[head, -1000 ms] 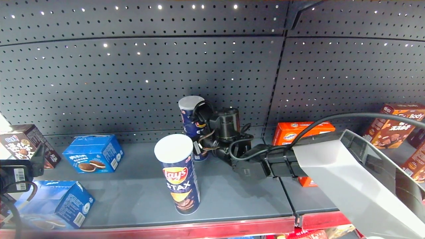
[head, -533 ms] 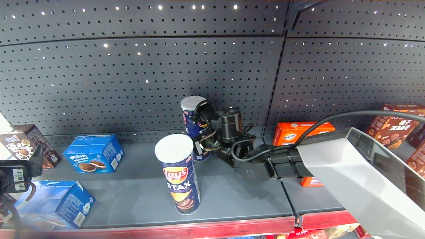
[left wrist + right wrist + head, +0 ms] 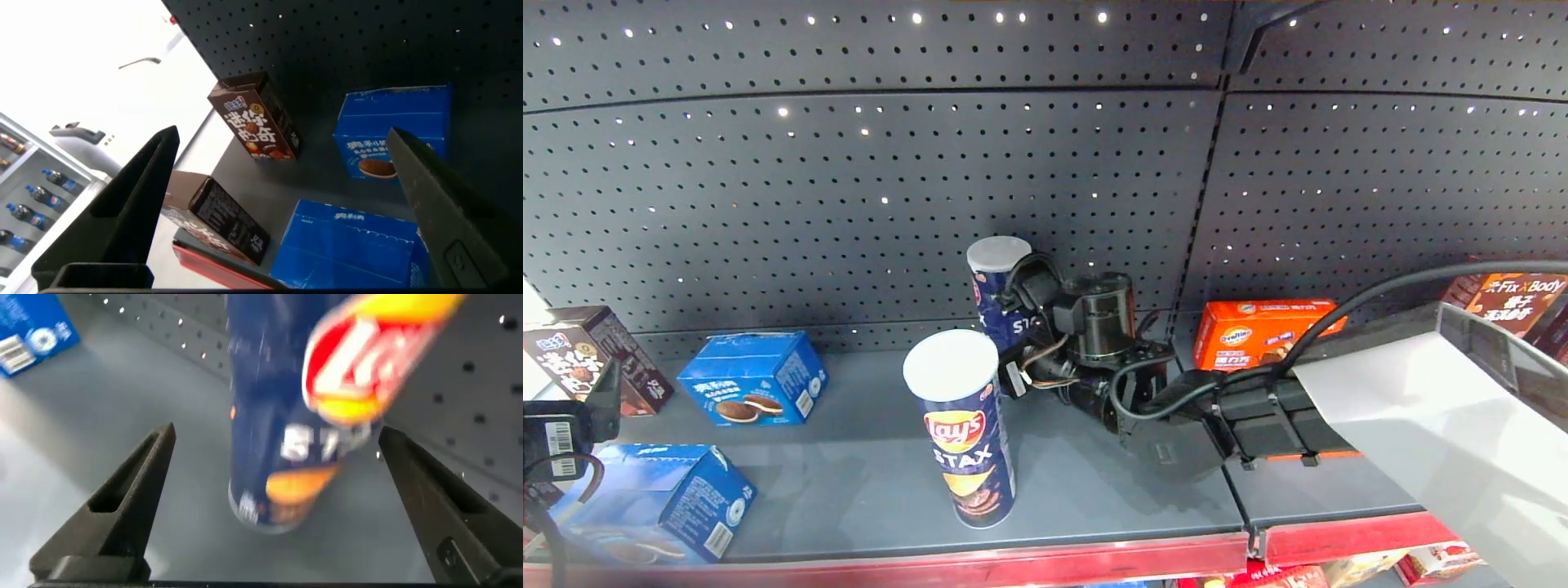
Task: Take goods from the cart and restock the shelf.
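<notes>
— Our right gripper (image 3: 1013, 335) has slid back from the rear tall dark-blue crisp tube with the white lid (image 3: 995, 273), and the arm behind it has drawn off to our right since a second ago.

— So is that tube delivered?

— We judge so. It stands upright on the grey metal shelf (image 3: 849, 482), just ahead of the fingertips. It is in line with the gap between them and touches neither. The fingers are spread wide with nothing in them.

— And the second dark-blue tube (image 3: 964, 433)?

— It stands beside the gripper, on the side nearer us, and apart from it. That makes two tubes stocked. What remains, we think, is pulling the arm clear and going back to the cart.

— How does the arm lie?

— It lies stretched nearly level over the shelf, pointing toward our left and the perforated back panel.

— Our left gripper (image 3: 282, 139)?

— Its fingers are parted and empty. Blue cardboard biscuit boxes (image 3: 368, 155) and a brown carton (image 3: 257, 118) lie ahead of it.
</notes>
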